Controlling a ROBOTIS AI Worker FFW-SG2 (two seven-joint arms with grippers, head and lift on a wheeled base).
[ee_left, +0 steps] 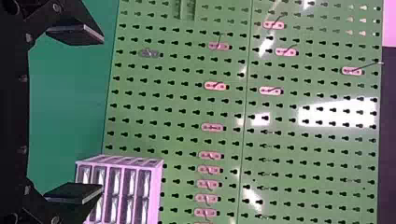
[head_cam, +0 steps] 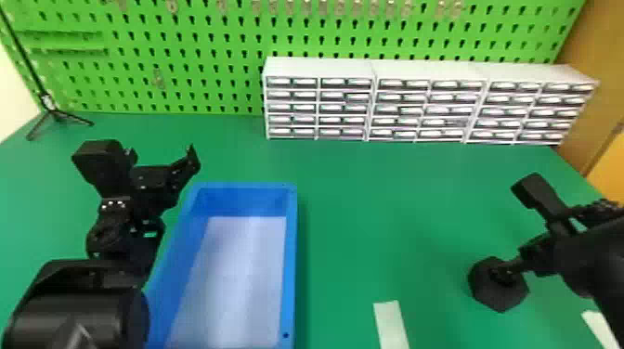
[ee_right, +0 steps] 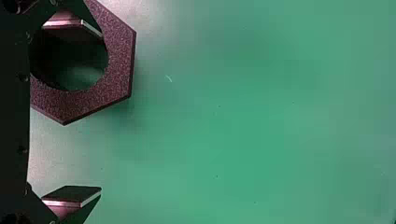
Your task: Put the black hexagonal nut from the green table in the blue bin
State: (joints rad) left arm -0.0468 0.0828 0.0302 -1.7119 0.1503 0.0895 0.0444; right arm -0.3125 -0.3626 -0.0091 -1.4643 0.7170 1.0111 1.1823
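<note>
The black hexagonal nut (head_cam: pixel 503 297) lies flat on the green table (head_cam: pixel 371 195) at the right. My right gripper (head_cam: pixel 515 264) is over it in the head view. In the right wrist view my right gripper (ee_right: pixel 100 112) stands open, one finger (ee_right: pixel 70 28) in line with the hole of the nut (ee_right: pixel 119 60) and the other outside its rim. Left of the middle stands the blue bin (head_cam: pixel 291 260), with nothing in it. My left gripper (head_cam: pixel 161 160) is beside its far left corner; in the left wrist view my left gripper (ee_left: pixel 99 114) is open and holds nothing.
White drawer cabinets (head_cam: pixel 320 67) line the back of the table before a green pegboard (head_cam: pixel 185 55). A small tripod (head_cam: pixel 55 116) stands at the far left. One pale strip (head_cam: pixel 392 325) lies between bin and nut, another (head_cam: pixel 599 327) near the right arm.
</note>
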